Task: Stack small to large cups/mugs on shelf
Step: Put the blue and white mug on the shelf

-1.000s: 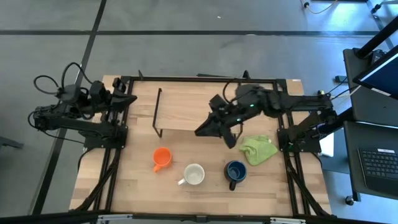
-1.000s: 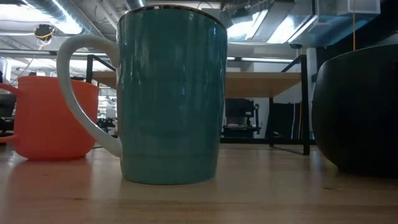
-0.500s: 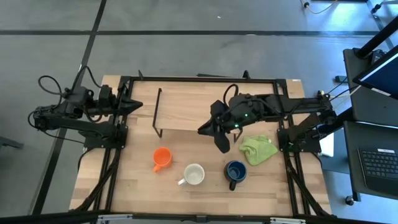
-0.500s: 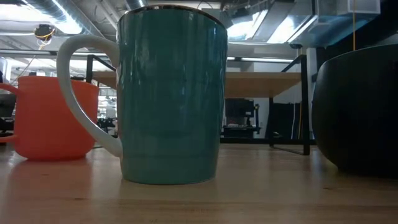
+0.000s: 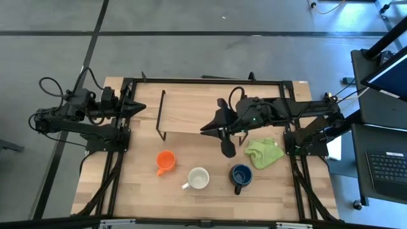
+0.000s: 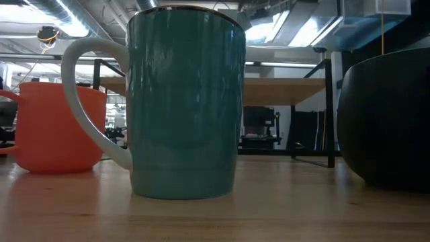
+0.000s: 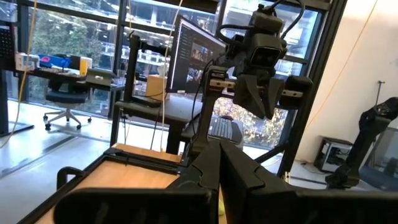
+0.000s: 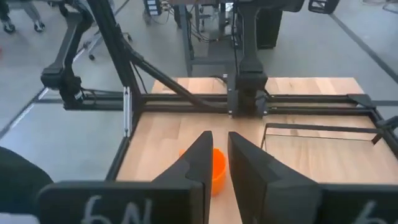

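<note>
Three mugs stand on their bases on the table's near half. They are an orange one [image 5: 165, 161] [image 6: 57, 128], a white-handled one [image 5: 198, 178] with a teal wall [image 6: 185, 107], and a dark blue one [image 5: 241, 175] [image 6: 386, 121]. The shelf [image 5: 184, 114] [image 6: 282, 91] stands behind them on black wire legs. My right gripper [image 5: 205, 129] [image 8: 219, 146] hovers over the shelf's right end, pointing toward the table's left, its fingers a narrow gap apart and empty. The orange mug [image 8: 217, 168] shows through that gap. My left gripper [image 5: 141, 107] [image 7: 219, 149] is shut and empty at the table's left edge.
A lime-green cloth [image 5: 264, 152] lies crumpled to the right of the shelf, behind the blue mug. A black frame [image 5: 210, 81] runs round the tabletop. Bare wood [image 5: 127, 184] lies left of the orange mug and along the near edge.
My right gripper has turned at the wrist above the shelf's right end and stayed about in place. My left gripper has moved a little toward the table's right edge.
</note>
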Controlling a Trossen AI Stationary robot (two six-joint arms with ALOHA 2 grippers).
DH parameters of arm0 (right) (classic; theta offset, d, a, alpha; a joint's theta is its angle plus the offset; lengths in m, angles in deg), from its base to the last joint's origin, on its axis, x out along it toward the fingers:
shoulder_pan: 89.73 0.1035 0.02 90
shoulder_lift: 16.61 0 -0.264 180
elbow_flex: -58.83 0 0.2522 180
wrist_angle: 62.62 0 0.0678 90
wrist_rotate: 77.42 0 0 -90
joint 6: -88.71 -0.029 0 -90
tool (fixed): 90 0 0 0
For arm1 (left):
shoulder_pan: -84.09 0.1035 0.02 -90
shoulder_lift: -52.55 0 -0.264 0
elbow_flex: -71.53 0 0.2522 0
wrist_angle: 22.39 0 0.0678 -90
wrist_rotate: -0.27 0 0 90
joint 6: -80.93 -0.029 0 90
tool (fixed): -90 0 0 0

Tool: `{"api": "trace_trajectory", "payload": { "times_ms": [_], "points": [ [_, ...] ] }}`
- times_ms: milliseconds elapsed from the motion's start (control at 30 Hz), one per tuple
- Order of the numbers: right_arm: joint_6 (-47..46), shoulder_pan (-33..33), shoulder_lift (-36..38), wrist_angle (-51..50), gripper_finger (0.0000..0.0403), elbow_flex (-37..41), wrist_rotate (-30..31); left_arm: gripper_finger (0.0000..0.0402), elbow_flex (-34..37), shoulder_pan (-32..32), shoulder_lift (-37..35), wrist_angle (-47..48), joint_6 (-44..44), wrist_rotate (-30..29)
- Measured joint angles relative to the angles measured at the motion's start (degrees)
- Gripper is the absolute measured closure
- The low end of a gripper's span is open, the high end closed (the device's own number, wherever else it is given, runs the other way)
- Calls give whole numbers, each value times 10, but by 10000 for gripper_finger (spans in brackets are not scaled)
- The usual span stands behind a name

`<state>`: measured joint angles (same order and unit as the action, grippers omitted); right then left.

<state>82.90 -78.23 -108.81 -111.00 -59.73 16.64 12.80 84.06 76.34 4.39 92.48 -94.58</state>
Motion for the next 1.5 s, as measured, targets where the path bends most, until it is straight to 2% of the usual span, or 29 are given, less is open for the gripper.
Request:
{"api": "trace_trajectory", "payload": {
  "times_ms": [100, 233, 400, 500, 633, 733, 867, 1167, 1300, 1500],
  "points": [
    [-7, 0, 0, -40, 350, 0, 0, 401, 0, 0, 0, 0, 0, -2],
    [-66, 0, 0, -130, 350, 0, -1, 401, 0, 0, 0, -2, -1, -17],
    [-144, 10, -20, -170, 350, 0, -8, 401, 0, 0, 0, -1, 18, -20],
    [-199, 24, -45, -224, 350, 0, -12, 401, 0, 0, 0, 22, 42, -9],
    [-267, 43, -82, -287, 350, 0, -13, 401, 0, 0, 0, 84, 46, 48],
    [-314, 51, -110, -278, 350, 0, -16, 401, 0, 0, 0, 135, 50, 72],
    [-379, 52, -148, -254, 350, 0, -19, 401, 0, 0, 0, 203, 49, 74],
    [-452, 52, -205, -248, 345, 0, -23, 401, 0, 0, 0, 308, 48, 75],
    [-489, 52, -215, -241, 314, 0, -27, 401, 0, 0, 0, 326, 48, 76],
    [-551, 65, -215, -166, 256, 0, -37, 401, 0, 0, 0, 329, 49, 98]
  ]
}}
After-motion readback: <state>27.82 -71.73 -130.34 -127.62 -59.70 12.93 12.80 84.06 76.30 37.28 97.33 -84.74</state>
